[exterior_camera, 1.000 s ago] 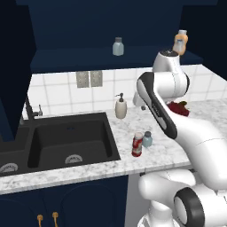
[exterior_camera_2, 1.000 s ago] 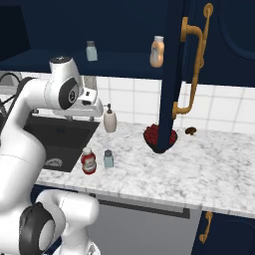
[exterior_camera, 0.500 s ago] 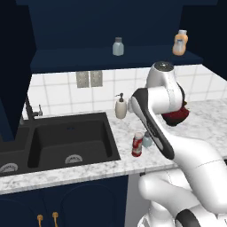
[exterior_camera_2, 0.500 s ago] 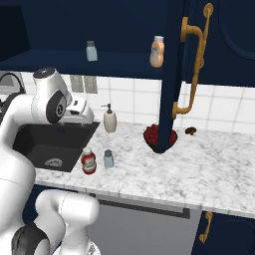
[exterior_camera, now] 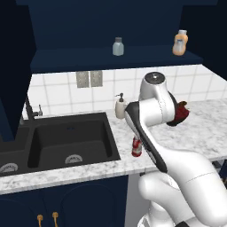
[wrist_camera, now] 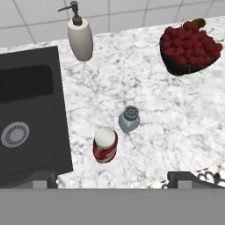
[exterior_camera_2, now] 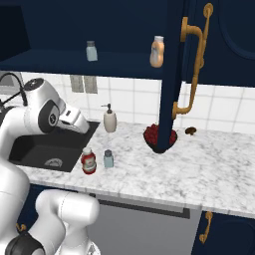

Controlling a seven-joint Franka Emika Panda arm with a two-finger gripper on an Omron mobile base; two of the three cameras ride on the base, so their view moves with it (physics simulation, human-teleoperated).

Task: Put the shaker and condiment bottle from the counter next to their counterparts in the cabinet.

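From above, the hand view shows the red condiment bottle (wrist_camera: 105, 144) with its pale cap standing on the marbled counter (wrist_camera: 176, 118), and the small blue-grey shaker (wrist_camera: 129, 119) close beside it on the right. My gripper (wrist_camera: 113, 179) hovers above both, open, its fingertips (wrist_camera: 42, 179) spread wide with nothing between them. In the right base view the bottle (exterior_camera_2: 88, 161) and shaker (exterior_camera_2: 108, 159) stand near the counter's front edge. On the navy cabinet shelf (exterior_camera: 88, 60) stand the counterpart shaker (exterior_camera: 118, 46) and the orange bottle (exterior_camera: 179, 43).
A cream soap dispenser (wrist_camera: 80, 37) stands by the black sink (wrist_camera: 26, 114). A dark bowl of cherries (wrist_camera: 190, 46) sits further right. The open navy cabinet door (exterior_camera_2: 174, 74) with a brass handle hangs over the bowl in the right base view.
The arm has folded down and back towards the sink side, bringing the hand lower over the red bottle and shaker. Nothing on the counter or shelf has moved.
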